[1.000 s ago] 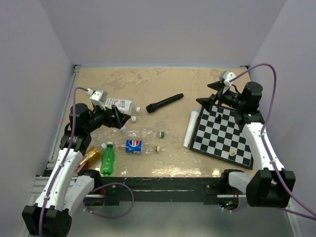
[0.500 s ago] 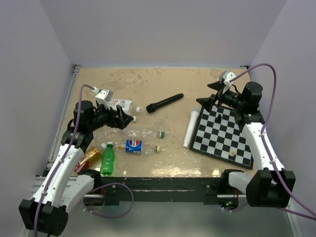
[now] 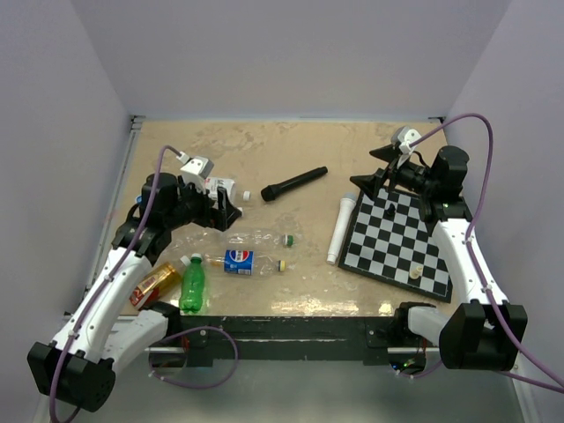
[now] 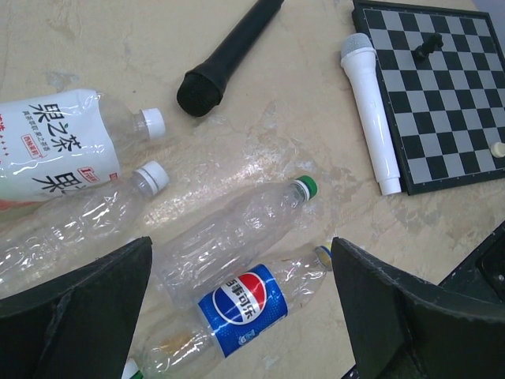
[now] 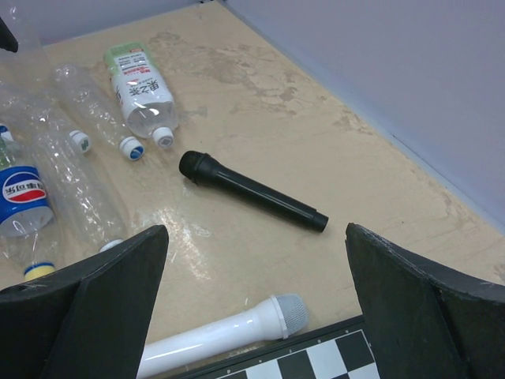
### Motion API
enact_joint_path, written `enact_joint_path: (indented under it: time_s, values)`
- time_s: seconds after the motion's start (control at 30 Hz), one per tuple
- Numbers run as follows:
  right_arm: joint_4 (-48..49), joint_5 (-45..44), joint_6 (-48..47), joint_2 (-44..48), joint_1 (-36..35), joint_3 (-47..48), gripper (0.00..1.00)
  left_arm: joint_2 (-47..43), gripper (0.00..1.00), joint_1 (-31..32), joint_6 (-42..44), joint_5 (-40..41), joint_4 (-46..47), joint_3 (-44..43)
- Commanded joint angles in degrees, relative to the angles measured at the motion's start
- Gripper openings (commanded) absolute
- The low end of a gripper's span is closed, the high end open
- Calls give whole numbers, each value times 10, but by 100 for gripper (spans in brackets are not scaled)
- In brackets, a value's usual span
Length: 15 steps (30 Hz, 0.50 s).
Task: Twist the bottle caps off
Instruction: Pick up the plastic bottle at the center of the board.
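The desk (image 4: 268,118) is seen as smooth, glossy and mottled. The bottles (image 4: 237,229) are formed of clear, crinkled plastic; the black microphone (image 4: 229,55) is finished matt, the white microphone (image 4: 371,110) glossy.

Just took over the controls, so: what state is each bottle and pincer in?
Left pincer: open, empty.
Right pincer: open, empty.
Pepsi bottle: lying, yellow cap on.
Clear green-capped bottle: lying, capped.
White-label bottle: lying, white cap on.
Clear white-capped bottle: lying, capped.
Green bottle: lying.

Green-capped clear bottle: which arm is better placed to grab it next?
Left, most likely. The left gripper hovers open close to the green-capped clear bottle, which shows between its fingers in the left wrist view. The right gripper is open by the chessboard, well away from it.
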State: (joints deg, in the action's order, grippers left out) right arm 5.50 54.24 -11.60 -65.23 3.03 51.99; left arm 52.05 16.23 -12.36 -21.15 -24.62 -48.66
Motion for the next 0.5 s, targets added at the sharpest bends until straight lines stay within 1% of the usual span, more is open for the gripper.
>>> enact_joint_path:
  time_s: [0.0, 0.27, 0.47]
  values:
    - [3, 17, -8, 1, 0, 7, 98, 5, 100, 15, 14, 24, -16, -31]
    - [3, 17, -9, -1, 1, 6, 98, 29, 100, 51, 23, 63, -42, -49]
    - [3, 17, -10, -3, 1, 6, 98, 55, 100, 97, 30, 113, -76, -76]
